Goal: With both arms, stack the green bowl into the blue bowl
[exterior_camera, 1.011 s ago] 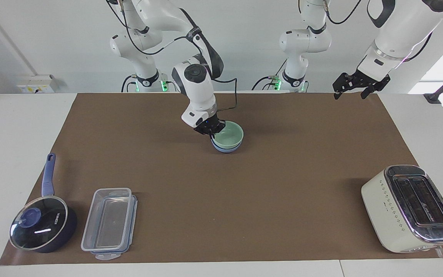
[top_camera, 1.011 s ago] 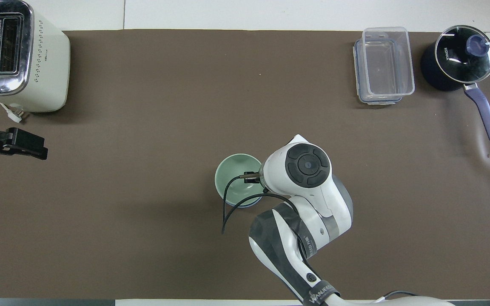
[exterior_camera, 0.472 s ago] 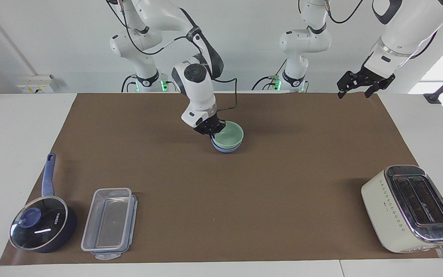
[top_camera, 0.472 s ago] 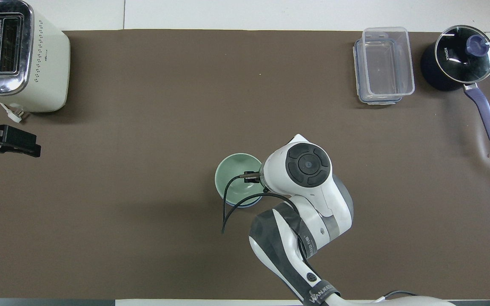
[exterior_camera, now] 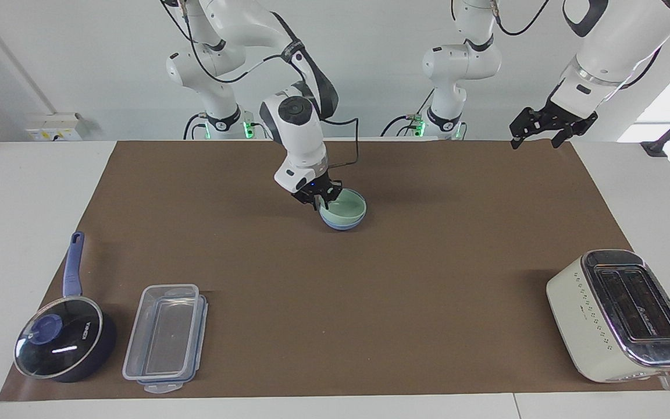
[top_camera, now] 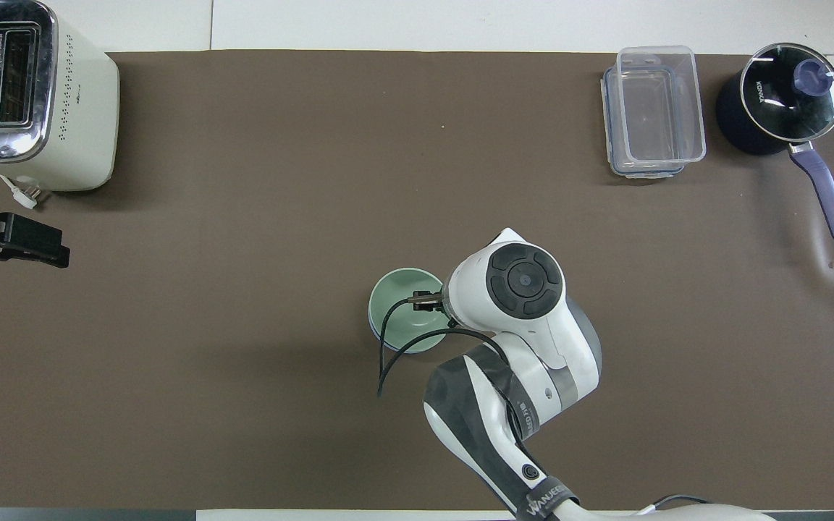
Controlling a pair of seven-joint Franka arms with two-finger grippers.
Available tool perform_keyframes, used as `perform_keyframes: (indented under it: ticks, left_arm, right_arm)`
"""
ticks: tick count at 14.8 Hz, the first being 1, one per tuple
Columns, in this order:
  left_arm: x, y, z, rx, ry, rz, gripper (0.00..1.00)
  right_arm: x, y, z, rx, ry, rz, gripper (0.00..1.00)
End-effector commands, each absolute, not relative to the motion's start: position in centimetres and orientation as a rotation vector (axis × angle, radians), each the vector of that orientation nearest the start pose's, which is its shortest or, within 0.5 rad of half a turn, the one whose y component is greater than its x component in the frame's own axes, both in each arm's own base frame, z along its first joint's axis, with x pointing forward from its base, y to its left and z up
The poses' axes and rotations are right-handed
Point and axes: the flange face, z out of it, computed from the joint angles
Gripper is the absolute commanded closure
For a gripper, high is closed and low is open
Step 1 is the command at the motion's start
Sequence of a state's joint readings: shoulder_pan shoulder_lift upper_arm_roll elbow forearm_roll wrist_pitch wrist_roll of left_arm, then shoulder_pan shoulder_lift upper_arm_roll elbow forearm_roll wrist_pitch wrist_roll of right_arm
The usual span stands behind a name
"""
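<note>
The green bowl (exterior_camera: 346, 205) sits nested in the blue bowl (exterior_camera: 344, 224), of which only a thin rim shows below it, on the brown mat (exterior_camera: 428, 279) midway between the arm bases. My right gripper (exterior_camera: 319, 196) is open at the green bowl's rim, on the side toward the right arm's end, with its fingers spread around the rim. In the overhead view the green bowl (top_camera: 401, 318) shows beside the right arm's wrist, which hides the fingers. My left gripper (exterior_camera: 546, 125) is open and empty, raised over the mat's edge at the left arm's end, and waits.
A cream toaster (exterior_camera: 620, 314) stands at the left arm's end, farther from the robots. A clear lidded container (exterior_camera: 163, 337) and a dark blue glass-lidded saucepan (exterior_camera: 61, 344) stand at the right arm's end, also farther from the robots.
The green bowl has dropped lower into the blue bowl. My right gripper's fingers have opened off its rim. My left gripper rose slightly and moved outward, then stayed still.
</note>
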State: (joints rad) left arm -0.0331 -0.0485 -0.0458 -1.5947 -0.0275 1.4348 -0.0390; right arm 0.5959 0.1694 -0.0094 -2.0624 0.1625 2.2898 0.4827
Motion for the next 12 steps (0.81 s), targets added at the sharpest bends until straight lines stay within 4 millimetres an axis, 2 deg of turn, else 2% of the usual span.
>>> perform_keyframes:
  ticks: [1, 6, 9, 12]
  left_arm:
    - [51.7, -4.2, 63.2, -3.167, 0.076, 0.190, 0.00]
    - [51.7, -4.2, 63.2, -3.166, 0.076, 0.190, 0.00]
    - [51.7, -4.2, 63.2, -3.166, 0.076, 0.190, 0.00]
    - [51.7, -4.2, 63.2, -3.166, 0.076, 0.190, 0.00]
  right_arm:
    - [49.0, 31.3, 38.4, -3.000, 0.044, -0.032, 0.00]
    - [52.2, 22.7, 43.8, -2.961, 0.253, -0.120, 0.00]
    - [53.7, 16.5, 45.6, -2.957, 0.340, -0.142, 0.00]
    - [54.8, 9.7, 46.4, -2.980, 0.318, -0.159, 0.00]
